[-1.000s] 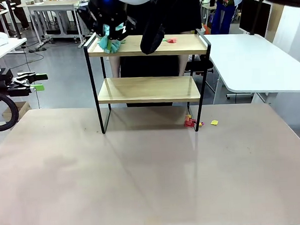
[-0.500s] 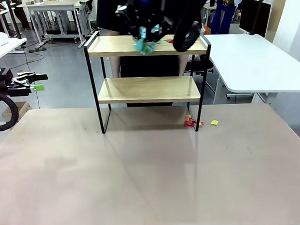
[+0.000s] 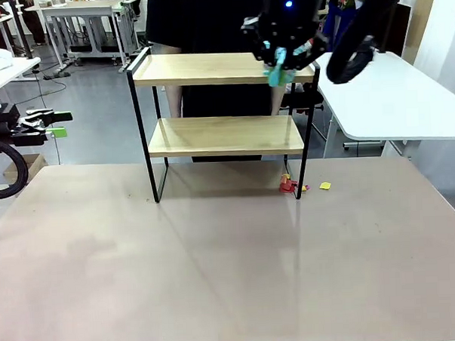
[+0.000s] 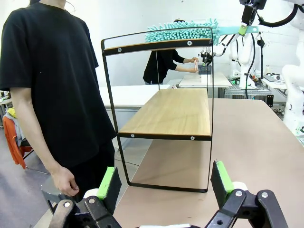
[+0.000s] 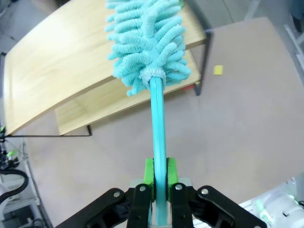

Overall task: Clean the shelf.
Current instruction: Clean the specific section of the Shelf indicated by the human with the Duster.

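Observation:
The shelf (image 3: 224,135) stands at the far middle of the table, two wooden boards in a black frame. My right gripper (image 3: 284,47) hovers over the right end of its top board, shut on the handle of a teal fluffy duster (image 3: 278,70). In the right wrist view my gripper (image 5: 160,173) clamps the duster handle (image 5: 158,128), and the duster head (image 5: 145,42) lies across the top board (image 5: 57,71). My left gripper (image 3: 43,123) is off the table's left side, open. The left wrist view has its open gripper (image 4: 164,185) facing the shelf (image 4: 171,111) end-on, with the duster (image 4: 183,32) on top.
Red scraps (image 3: 288,184) and a yellow scrap (image 3: 325,186) lie on the table by the shelf's right front leg. A person in black (image 4: 52,85) stands just behind the shelf. A white table (image 3: 390,95) is at the right.
My right gripper has swept the duster along the top board from its left end to its right end. The red scrap on that board no longer shows. The left arm has not moved.

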Controlling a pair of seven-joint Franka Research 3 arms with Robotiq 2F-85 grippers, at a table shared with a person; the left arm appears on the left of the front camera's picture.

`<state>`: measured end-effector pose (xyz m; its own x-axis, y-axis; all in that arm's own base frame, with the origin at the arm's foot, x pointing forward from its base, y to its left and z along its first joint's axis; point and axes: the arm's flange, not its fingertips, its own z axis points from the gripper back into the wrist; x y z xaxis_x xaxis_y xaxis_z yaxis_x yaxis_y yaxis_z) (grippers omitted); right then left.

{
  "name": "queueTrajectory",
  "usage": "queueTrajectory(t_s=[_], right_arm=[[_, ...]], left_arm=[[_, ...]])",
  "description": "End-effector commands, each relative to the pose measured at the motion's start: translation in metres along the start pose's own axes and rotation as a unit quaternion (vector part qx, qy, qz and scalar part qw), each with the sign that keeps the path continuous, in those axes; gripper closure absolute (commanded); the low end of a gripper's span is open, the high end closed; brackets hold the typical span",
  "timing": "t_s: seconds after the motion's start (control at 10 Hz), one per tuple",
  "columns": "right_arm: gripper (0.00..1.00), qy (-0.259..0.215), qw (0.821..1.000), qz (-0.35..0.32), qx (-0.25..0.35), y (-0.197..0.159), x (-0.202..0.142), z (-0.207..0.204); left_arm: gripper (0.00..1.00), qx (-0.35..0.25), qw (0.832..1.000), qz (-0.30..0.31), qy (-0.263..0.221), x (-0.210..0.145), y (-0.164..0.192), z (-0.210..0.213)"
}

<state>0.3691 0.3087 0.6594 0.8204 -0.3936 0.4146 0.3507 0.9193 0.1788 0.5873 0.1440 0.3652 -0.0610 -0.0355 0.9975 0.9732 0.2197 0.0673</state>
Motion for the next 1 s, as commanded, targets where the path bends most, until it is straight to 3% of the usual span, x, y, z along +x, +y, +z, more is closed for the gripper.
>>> queueTrajectory(t_s=[0.0, 0.5, 0.9], right_arm=[[0.87, 0.003, 1.0, -0.005, -0.014, -0.032, 0.0, 0.002], [0.87, -0.057, 0.998, -0.022, -0.002, -0.079, -0.013, 0.03], [0.87, -0.083, 0.993, 0.023, 0.079, -0.087, -0.029, 0.051]], left_arm=[[0.0, -0.002, 1.0, -0.006, 0.003, 0.002, -0.002, 0.0], [0.0, -0.002, 1.0, -0.006, 0.003, 0.002, -0.002, 0.0], [0.0, -0.002, 1.0, -0.006, 0.003, 0.002, -0.002, 0.0]])
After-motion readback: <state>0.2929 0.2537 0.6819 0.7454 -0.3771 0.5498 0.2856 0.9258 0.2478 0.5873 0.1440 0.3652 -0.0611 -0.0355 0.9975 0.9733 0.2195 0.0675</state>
